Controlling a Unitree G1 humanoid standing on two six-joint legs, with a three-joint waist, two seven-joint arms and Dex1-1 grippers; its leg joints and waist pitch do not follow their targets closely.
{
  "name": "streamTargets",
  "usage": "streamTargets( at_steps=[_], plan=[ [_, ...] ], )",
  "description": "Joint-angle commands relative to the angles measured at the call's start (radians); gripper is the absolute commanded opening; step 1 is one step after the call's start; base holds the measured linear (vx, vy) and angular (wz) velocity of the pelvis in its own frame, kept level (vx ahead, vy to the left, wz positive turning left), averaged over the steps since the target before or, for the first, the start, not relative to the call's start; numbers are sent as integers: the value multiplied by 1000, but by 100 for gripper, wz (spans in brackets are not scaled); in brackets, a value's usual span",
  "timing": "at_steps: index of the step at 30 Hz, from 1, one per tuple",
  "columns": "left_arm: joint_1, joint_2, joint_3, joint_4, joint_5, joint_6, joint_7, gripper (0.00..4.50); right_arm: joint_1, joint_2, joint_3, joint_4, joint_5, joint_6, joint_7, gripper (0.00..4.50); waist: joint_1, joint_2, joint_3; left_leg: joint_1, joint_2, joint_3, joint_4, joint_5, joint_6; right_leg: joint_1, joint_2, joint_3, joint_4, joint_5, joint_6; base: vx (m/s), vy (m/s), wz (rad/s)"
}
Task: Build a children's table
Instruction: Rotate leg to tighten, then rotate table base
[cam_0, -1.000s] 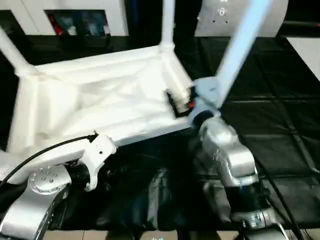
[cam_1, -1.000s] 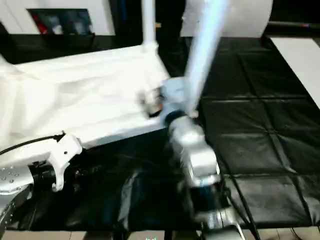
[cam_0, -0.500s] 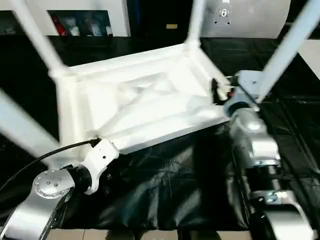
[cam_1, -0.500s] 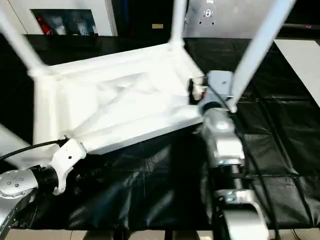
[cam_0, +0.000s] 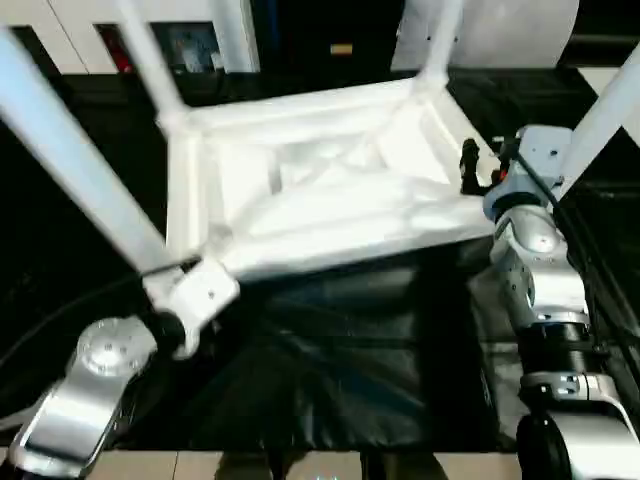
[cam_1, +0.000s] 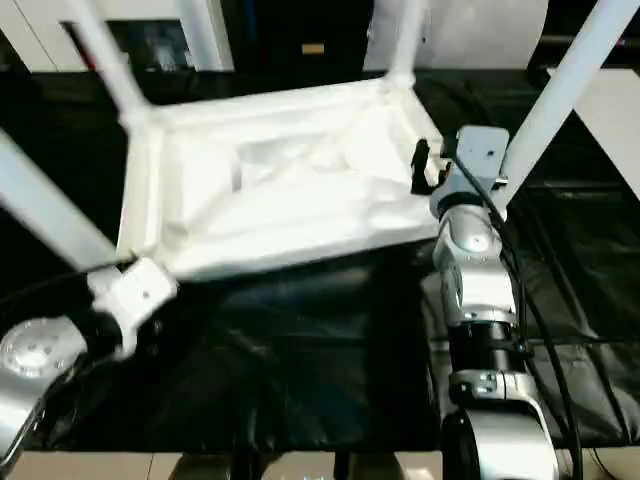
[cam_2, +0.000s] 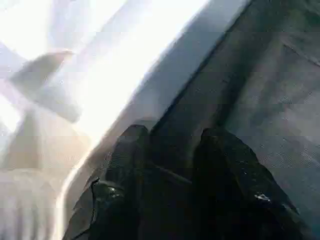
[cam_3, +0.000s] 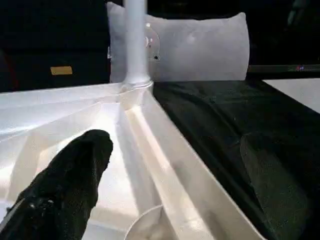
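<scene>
The white children's table (cam_0: 330, 190) lies upside down on the black worktable, ribbed underside up. Four white legs stand in its corner sockets: near left (cam_0: 70, 150), far left (cam_0: 150, 60), far right (cam_0: 440, 40) and near right (cam_0: 605, 110). My right gripper (cam_3: 170, 185) is open and straddles the table's right rim, one black finger (cam_3: 70, 180) inside and the other outside. My left gripper (cam_2: 172, 165) sits at the near left corner, just outside the rim (cam_2: 145, 75). Its fingers are apart over the black cloth with nothing between them.
Black cloth (cam_0: 330, 380) covers the worktable in front of and to the right of the table. A grey cushion-like panel (cam_3: 195, 45) stands behind the far right leg. White cabinets and dark shelves line the back.
The table has shifted to the right. Both grippers keep their places at the table's rim.
</scene>
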Motion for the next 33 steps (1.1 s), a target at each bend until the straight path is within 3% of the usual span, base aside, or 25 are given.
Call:
streamTargets(
  at_steps=[1,5,8,10,11,12,15,16,17,20,21,24,27,32,33],
  plan=[
    [2,-17,46,-9,-15,-20,25,197,28,-3,-3,-29,-1,-9,1,450,-6,9,-66,18,45,-26,-75,-266,27,46,-74,53,-88,-375,-139,0,0,0],
    [58,-96,131,-68,-146,-40,16,197,68,-3,33,-118,53,11,133,450,-8,10,-76,10,47,-23,-69,-197,58,56,-73,56,-71,-217,-199,0,0,0],
    [142,-150,197,-120,-257,-49,12,228,130,-16,82,-246,165,98,317,450,-9,9,-77,-1,52,-23,-65,-131,115,62,-75,56,-63,-102,-238,0,0,0],
    [168,-156,209,-132,-278,-58,7,237,148,-19,93,-278,187,118,346,450,-12,10,-76,-1,52,-22,-63,-117,145,62,-73,54,-63,-88,-249,0,0,0],
    [207,-163,229,-145,-305,-67,-5,248,176,-23,114,-318,208,136,377,450,-14,10,-70,1,53,-20,-64,-132,153,55,-72,53,-69,-121,-248,0,0,0],
    [248,-164,247,-156,-330,-85,-24,248,206,-28,138,-359,228,154,405,450,-12,11,-67,-2,54,-20,-66,-152,147,58,-74,52,-75,-172,-232,0,0,0],
    [295,-169,279,-162,-357,-105,-47,279,247,-38,173,-407,241,176,441,450,-13,9,-55,6,55,-20,-74,-231,117,46,-72,52,-90,-313,-190,0,0,0],
    [313,-173,295,-163,-367,-113,-56,285,264,-43,188,-426,242,185,456,450,-12,11,-49,10,58,-23,-81,-277,85,41,-72,54,-98,-396,-160,0,0,0],
    [331,-176,334,-146,-373,-143,-60,292,292,-46,205,-450,239,195,471,450,-12,7,-47,13,58,-23,-82,-291,76,38,-72,54,-100,-416,-155,0,0,0],
    [333,-173,440,-86,-397,-208,-49,321,354,-58,242,-498,219,217,498,450,-6,13,-38,13,54,-27,-87,-331,49,35,-75,57,-108,-489,-111,0,0,0],
    [325,-169,461,-71,-402,-218,-47,324,365,-63,253,-505,213,218,505,450,-6,10,-38,15,53,-27,-87,-339,43,32,-76,57,-112,-508,-96,0,0,0],
    [289,-145,498,-34,-421,-230,-49,357,392,-77,280,-528,208,244,515,450,-5,13,-35,17,55,-32,-91,-350,34,30,-78,59,-111,-519,-82,0,0,0],
    [209,-109,489,0,-451,-210,-56,371,410,-97,307,-538,195,304,506,450,-3,19,-39,22,58,-33,-92,-338,26,27,-76,60,-105,-467,-99,0,0,0],
    [75,-95,483,107,-455,-217,-72,406,427,-117,325,-537,162,379,496,450,-3,19,-39,17,56,-33,-94,-325,17,41,-83,62,-97,-397,-132,0,0,0],
    [68,-94,483,115,-455,-220,-75,420,428,-118,325,-538,162,383,495,450,-2,18,-47,21,56,-32,-90,-297,21,42,-84,64,-93,-365,-137,0,0,0]
  ],
)
